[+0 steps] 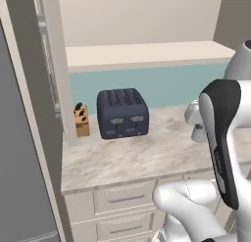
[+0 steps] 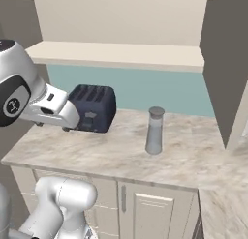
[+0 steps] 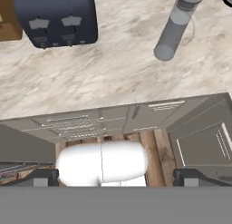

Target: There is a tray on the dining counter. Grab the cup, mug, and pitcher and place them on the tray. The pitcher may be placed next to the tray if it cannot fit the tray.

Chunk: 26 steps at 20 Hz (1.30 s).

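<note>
Marble-patterned counter (image 2: 97, 156) with pale drawers below is seen against a teal backsplash; a dark toaster (image 2: 94, 107) and a small wooden knife block (image 1: 81, 120) are noted at the left end. The pitcher (image 2: 155, 130) is found upright on this counter, well apart from the toaster, standing free of the backsplash. In the hand view it appears at upper right, lid toward the frame's top.

The gripper (image 3: 115, 180) is held spread wide, nothing between its tips, above the cabinet fronts just off the counter's front edge. It is not yet in contact with anything.

Handling judgement: the pitcher is tall and slim, so it is expected to tip easily if nudged near the top. Its translucent grey glass wall is judged stiff, smooth and likely slippery, and fragile if knocked over. Contents cannot be told, so weight is uncertain. A hold around the body at mid-height or slightly lower, below the silvery lid, is preferred; the lid may not be fixed and should not be relied on. A level side approach is advised, with the jaws centred on the body before closing.
</note>
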{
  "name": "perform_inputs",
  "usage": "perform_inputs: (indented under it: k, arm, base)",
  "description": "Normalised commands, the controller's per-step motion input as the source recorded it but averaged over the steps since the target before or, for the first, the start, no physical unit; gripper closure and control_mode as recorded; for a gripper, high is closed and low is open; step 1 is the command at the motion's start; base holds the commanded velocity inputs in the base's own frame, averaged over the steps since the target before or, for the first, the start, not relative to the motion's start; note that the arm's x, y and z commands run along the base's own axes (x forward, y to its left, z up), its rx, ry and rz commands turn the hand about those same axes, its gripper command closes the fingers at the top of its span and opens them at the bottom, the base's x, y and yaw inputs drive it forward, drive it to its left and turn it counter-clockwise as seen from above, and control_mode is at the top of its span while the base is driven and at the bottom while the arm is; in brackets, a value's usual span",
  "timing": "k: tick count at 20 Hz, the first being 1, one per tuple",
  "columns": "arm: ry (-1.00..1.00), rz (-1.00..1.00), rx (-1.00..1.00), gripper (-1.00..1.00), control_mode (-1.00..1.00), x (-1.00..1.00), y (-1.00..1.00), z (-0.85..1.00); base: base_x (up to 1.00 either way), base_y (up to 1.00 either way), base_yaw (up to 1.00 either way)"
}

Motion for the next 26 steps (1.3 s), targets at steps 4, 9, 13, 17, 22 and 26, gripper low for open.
perform_inputs:
  k: [4, 9, 13, 17, 22, 26]
  arm:
    - [0.00, 0.00, 0.00, -1.00, 1.00, 0.00, 0.00, 0.00]
    - [0.00, 0.00, 0.00, -1.00, 1.00, 0.00, 0.00, 0.00]
    - [0.00, 0.00, 0.00, -1.00, -1.00, 0.03, -0.16, -0.13]
    - [0.00, -0.07, 0.00, -1.00, -1.00, 0.00, -0.58, -0.24]
    - [0.00, -0.03, 0.00, -1.00, -1.00, 0.00, -0.67, -0.32]
    - [0.03, 0.00, 0.00, -1.00, -1.00, 0.00, -0.57, -0.33]
  base:
    - [0.53, 0.00, 0.13]
    - [0.44, -0.04, 0.11]
    - [0.11, -0.10, 0.00]
    - [0.00, 0.00, 0.00]
    - [0.00, 0.00, 0.00]
    - [0.00, 0.00, 0.00]
